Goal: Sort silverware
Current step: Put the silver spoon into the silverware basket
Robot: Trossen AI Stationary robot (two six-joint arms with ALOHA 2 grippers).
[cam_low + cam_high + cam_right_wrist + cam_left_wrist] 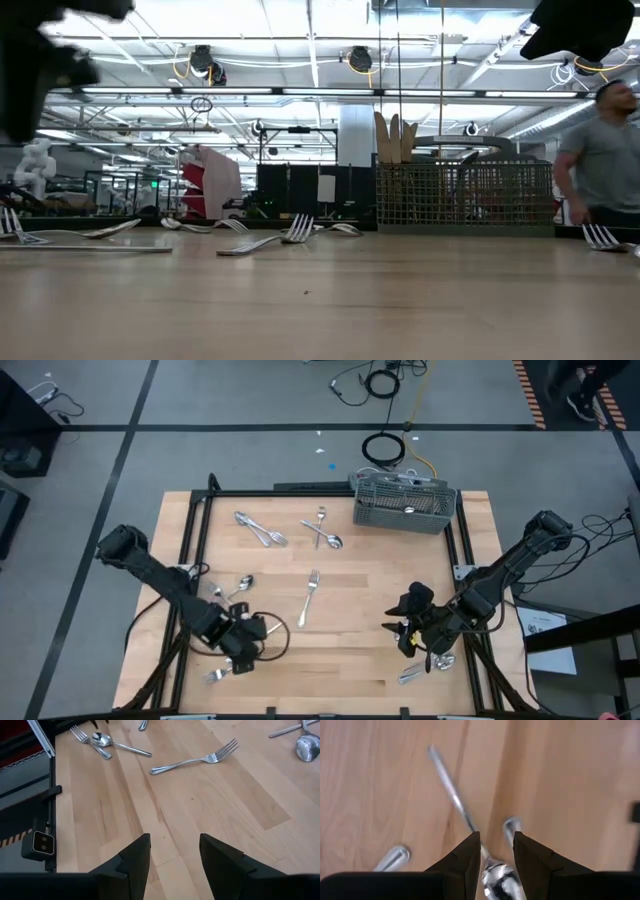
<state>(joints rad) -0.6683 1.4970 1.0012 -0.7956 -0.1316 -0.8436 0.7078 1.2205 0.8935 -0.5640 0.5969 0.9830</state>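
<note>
left gripper [493, 851] low over table's [340, 660] near-left; fingers [465, 862] parted, straddling spoon [470, 827], not clenched. spoon's handle runs on ahead of fingers. right gripper [175, 855] released, empty; we judge left nearer.

Pale wooden table [350, 670] with a black frame along its edges. Near the far edge, a grey mesh caddy [403, 506] toward the far right corner, with two small clusters of silverware [262, 531] beside it toward the left. Farther in, a lone fork [309, 597] about mid-table, more pieces toward the near left corner, and a couple of utensils by the near right corner.
</note>
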